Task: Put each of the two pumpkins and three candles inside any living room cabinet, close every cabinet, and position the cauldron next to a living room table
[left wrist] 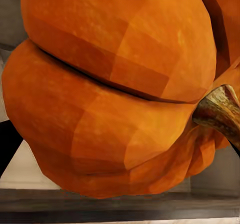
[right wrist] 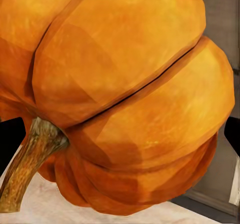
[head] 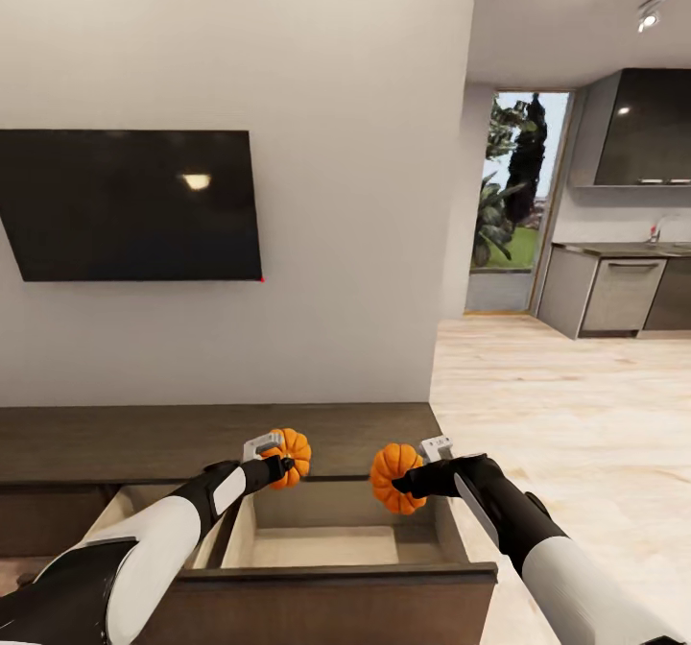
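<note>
Left gripper [head: 279, 461] clamped on left pumpkin [head: 291, 456], right gripper [head: 411, 477] clamped on right pumpkin [head: 394, 478]. Both pumpkins held above the far edge of the right open drawer [head: 326, 547] of the dark-brown cabinet [head: 115, 439], under the wall TV [head: 130, 203].

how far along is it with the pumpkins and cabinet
Done: two drawers of the low dark-brown cabinet are pulled open, the right one's pale interior bare. In hand: the left gripper holds one pumpkin and the right gripper the other pumpkin, both above the right open drawer, not yet released. Left: setting both pumpkins inside, the three candles, closing the drawers, and placing the cauldron by the table.
</note>
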You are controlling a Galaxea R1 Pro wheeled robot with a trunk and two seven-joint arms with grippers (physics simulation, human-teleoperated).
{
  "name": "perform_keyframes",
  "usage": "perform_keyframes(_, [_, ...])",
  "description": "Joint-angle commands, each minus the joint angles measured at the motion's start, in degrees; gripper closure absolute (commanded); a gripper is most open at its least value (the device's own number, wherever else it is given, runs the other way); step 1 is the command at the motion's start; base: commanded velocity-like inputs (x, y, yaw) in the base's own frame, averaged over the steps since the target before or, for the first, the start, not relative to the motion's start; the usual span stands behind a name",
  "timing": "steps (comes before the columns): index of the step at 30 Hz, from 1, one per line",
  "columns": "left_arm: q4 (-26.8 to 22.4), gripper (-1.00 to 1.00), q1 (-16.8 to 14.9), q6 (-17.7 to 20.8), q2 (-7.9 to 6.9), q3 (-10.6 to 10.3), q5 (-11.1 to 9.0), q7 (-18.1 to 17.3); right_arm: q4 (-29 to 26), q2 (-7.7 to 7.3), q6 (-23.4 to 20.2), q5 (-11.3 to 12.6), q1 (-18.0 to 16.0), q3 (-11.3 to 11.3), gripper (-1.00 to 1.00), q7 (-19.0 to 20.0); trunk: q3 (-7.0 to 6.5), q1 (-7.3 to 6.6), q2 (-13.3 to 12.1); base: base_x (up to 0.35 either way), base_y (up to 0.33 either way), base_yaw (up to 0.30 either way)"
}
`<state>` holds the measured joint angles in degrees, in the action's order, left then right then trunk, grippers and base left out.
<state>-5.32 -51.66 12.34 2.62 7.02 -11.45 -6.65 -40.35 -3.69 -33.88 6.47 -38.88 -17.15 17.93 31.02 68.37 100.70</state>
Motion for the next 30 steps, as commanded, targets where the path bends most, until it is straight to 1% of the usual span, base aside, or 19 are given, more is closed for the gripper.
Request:
perform_keyframes(1, [-0.1, 1.00, 0.0, 0.4, 0.02, 0.4, 0.1, 0.2, -0.1, -0.05, -0.3, 0.7, -0.1, -0.3, 1.00, -0.3, 0.06, 0.03, 0.0, 0.244, -0.014, 0.000])
perform_keyframes(8, [-0.1, 1.00, 0.0, 0.4, 0.02, 0.4, 0.1, 0.1, 0.0, -0.09, -0.6, 0.5, 0.0, -0.3, 1.00, -0.4, 0.06, 0.03, 0.0, 0.049, -0.003, 0.000])
perform_keyframes(9, [-0.3, 1.00, -0.3, 0.4, -0.07, 0.5, -0.3, -0.4, -0.3, 0.18, -0.3, 0.8, -0.4, -0.6, 1.00, 0.0, 0.06, 0.03, 0.0, 0.000, 0.000, 0.000])
perform_keyframes(11, [-0.7, 1.00, -0.3, 0.4, -0.07, 0.5, -0.6, -0.9, -1.0, 0.18, -0.3, 1.3, -0.4, -1.2, 1.00, 0.4, 0.06, 0.03, 0.0, 0.000, 0.000, 0.000])
perform_keyframes(13, [-0.8, 1.00, -0.2, 0.4, -0.16, 0.5, -0.6, -0.9, -1.7, 0.18, -0.3, 1.0, -0.4, -1.0, 1.00, 0.4, -0.29, -0.41, -0.8, 0.000, 0.000, 0.000])
perform_keyframes(16, [-0.1, 1.00, 0.1, 0.4, -0.93, 0.7, -0.3, -0.9, -1.8, 0.18, -0.3, 1.1, -0.2, -1.0, 1.00, 0.5, -0.83, -1.07, -2.0, 0.000, 0.000, 0.000])
perform_keyframes(18, [0.1, 1.00, 0.1, 0.4, -1.24, 0.8, -0.3, -0.9, -1.7, 0.18, -0.2, 1.1, -0.1, -1.0, 1.00, 0.6, -0.83, -1.07, -2.0, 0.000, 0.000, 0.000])
perform_keyframes(23, [0.3, 1.00, 0.2, 0.4, -1.38, 0.8, -0.2, -0.9, -1.7, 0.09, -0.2, 1.1, -0.1, -1.0, 1.00, 0.6, -0.83, -1.07, -2.0, 0.000, 0.000, 0.009])
perform_keyframes(27, [0.3, 1.00, 0.2, 0.3, -1.39, 0.6, -0.2, -1.0, -1.7, 0.09, -0.2, 1.1, -0.1, -1.0, 1.00, 0.6, -0.83, -1.07, -2.0, 0.000, 0.000, 0.158])
perform_keyframes(30, [0.3, 1.00, 0.2, 0.4, -1.36, 0.5, -0.2, -1.0, -1.6, 0.09, -0.2, 1.1, -0.1, -0.9, 1.00, 0.6, -0.83, -1.07, -2.0, 0.000, 0.000, 0.046])
